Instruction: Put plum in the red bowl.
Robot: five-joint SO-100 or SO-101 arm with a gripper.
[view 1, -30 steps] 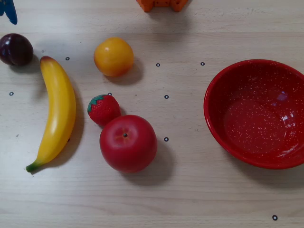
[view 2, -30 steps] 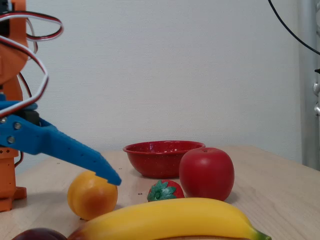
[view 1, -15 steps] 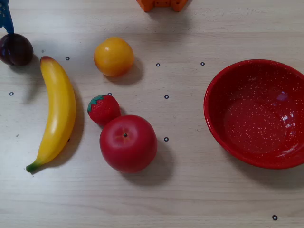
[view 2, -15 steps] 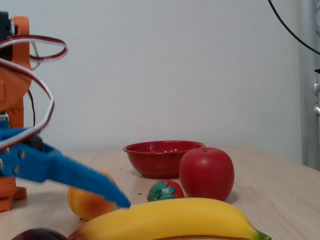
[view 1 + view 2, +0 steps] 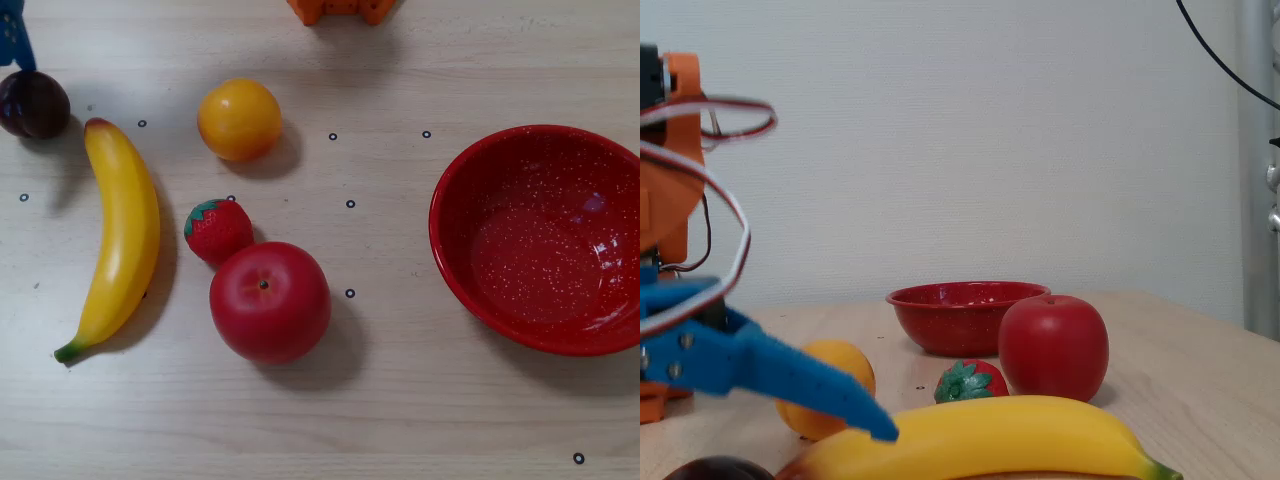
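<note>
In the overhead view we find the plum [image 5: 33, 104] at the far-left edge of the bench [image 5: 400, 400], with our tool [image 5: 14, 42] just beyond it, almost directly above. Whether the tool is spread we cannot tell. The red bowl [image 5: 455, 260] sits well apart on the right, past the banana [image 5: 120, 240] and orange [image 5: 239, 119].

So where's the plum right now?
In the overhead view, the plum sits at the far left edge, beside the top tip of the banana, far from the red bowl.
</note>
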